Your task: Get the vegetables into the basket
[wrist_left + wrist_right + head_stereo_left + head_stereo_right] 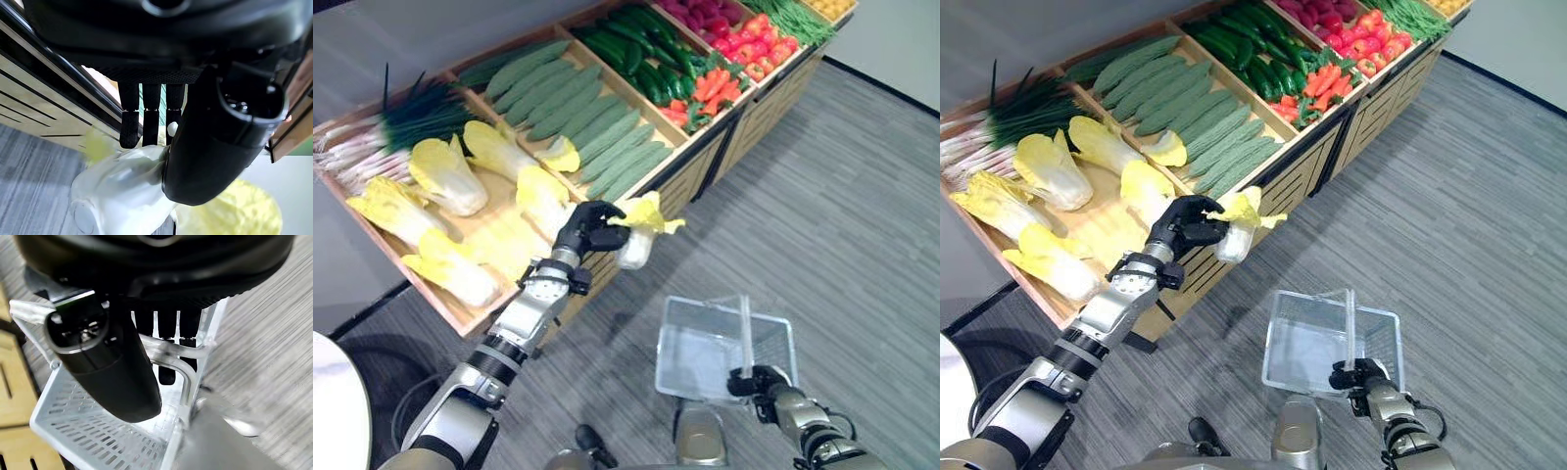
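We note the wooden produce stand holding cabbages, cucumbers, peppers and scallions in its bins. Below it, over the grey floor, the clear basket hangs from the right hand, fingers curled round its handle. The left hand grips a napa cabbage just off the stand's front edge, above and left of the basket.
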